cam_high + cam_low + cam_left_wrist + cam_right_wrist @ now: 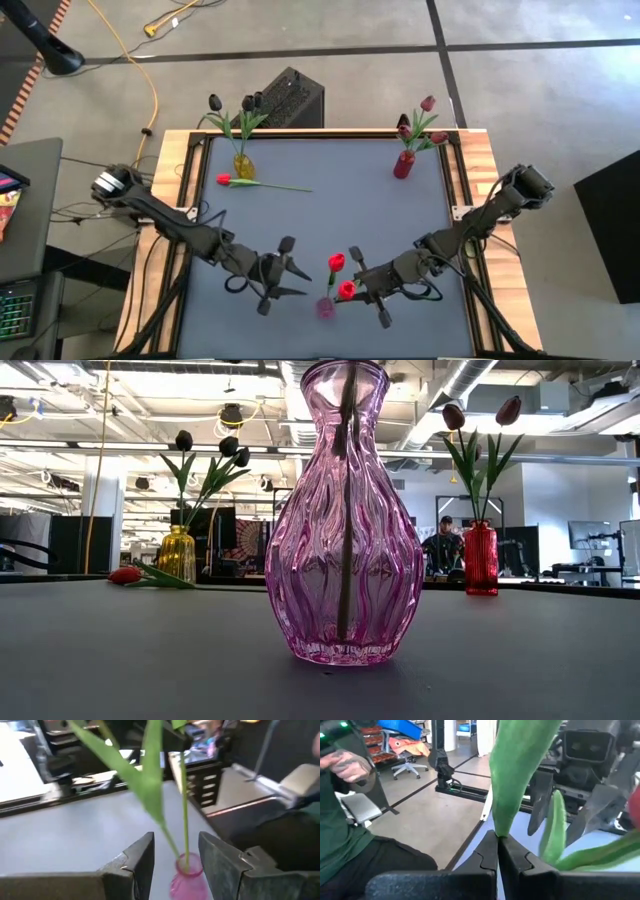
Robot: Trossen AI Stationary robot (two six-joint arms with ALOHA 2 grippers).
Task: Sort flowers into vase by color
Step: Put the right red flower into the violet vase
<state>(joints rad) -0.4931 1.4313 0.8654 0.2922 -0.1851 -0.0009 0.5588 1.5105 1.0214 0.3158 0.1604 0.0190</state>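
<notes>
Flowers: two red tulips stand over the pink vase at the near edge of the table; one stem runs down inside it in the low view. Right gripper sits just right of that vase, jaws together, clamped on a green leaf of a red tulip. Left gripper is left of the vase, jaws apart, holding nothing; its wrist view shows the stem in the vase mouth between the fingers. One red tulip lies flat near the yellow vase, which holds dark tulips. Red vase at far right holds crimson tulips.
</notes>
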